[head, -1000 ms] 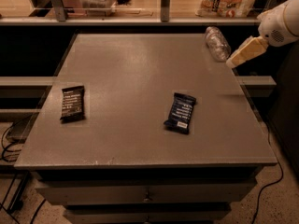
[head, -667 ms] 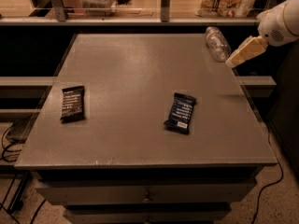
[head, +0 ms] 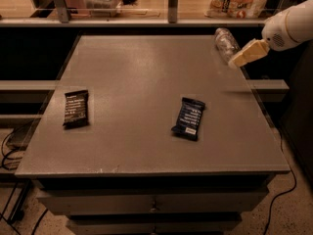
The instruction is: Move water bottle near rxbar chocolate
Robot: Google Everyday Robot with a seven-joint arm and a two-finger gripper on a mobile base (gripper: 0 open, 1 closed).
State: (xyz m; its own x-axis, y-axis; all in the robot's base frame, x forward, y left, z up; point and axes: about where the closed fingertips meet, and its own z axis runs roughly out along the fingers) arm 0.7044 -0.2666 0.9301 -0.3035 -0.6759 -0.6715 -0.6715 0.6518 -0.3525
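At the table's two o'clock corner we see the gripper [head: 244,56] against the water bottle [head: 225,41]; whether it is clenched or released we cannot tell. On the grey table [head: 146,67], the rxbar chocolate [head: 76,108] lies at nine o'clock, and a navy-blue bar [head: 189,118] lies just off centre toward four.

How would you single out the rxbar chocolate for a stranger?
On the grey table, look near the left edge, far from the gripper by the water bottle at back right. The rxbar chocolate lies there: black with white text; the other bar is navy.
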